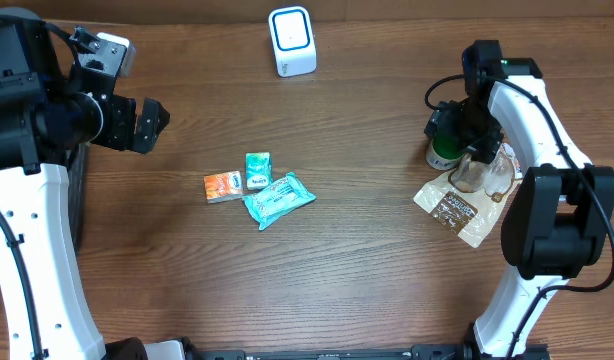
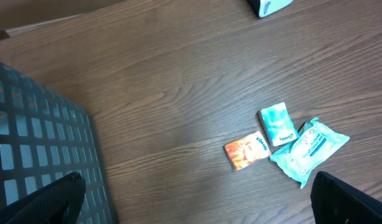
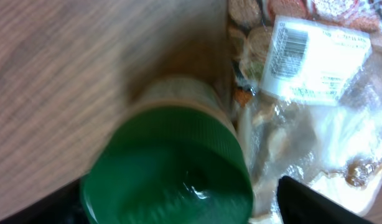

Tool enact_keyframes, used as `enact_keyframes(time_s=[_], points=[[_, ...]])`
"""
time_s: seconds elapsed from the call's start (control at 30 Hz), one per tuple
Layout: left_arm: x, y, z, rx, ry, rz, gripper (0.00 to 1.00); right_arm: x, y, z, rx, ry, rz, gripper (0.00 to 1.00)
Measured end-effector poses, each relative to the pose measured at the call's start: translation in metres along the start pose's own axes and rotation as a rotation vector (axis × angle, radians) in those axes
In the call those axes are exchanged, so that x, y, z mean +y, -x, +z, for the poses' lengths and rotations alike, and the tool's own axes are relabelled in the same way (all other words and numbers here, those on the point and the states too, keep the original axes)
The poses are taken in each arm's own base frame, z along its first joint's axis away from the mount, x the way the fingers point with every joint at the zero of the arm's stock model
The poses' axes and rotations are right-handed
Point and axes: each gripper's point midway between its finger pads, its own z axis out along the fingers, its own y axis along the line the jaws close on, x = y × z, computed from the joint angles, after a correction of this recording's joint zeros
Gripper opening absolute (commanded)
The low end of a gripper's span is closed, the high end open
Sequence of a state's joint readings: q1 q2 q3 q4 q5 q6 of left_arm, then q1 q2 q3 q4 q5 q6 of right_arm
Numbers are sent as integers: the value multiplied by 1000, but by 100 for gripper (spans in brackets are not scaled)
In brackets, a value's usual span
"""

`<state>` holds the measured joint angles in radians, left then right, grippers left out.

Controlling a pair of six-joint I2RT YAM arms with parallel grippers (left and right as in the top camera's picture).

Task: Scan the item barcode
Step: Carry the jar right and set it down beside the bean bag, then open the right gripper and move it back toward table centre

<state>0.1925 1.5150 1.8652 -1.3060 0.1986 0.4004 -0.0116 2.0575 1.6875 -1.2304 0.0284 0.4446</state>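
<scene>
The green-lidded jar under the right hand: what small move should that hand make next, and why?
Probably lift straight up. The right hand has its fingers apart on either side of the jar, not pinching its green lid. The jar stands on the table close beside the snack bag, so a sideways move might knock it over.

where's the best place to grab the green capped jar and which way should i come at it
Take the jar by the sides of its green cap, coming straight down from above: it stands upright and the cap is round. The snack bag lies close against one side, so probably pinch across the sides clear of it.
</scene>
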Motion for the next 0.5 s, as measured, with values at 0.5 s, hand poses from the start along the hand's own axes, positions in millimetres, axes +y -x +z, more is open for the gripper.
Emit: enact_keyframes(time_s=[0.5], points=[[0,0,0,0,0,0,100,64,-16,-136,-63,247,-256,94]])
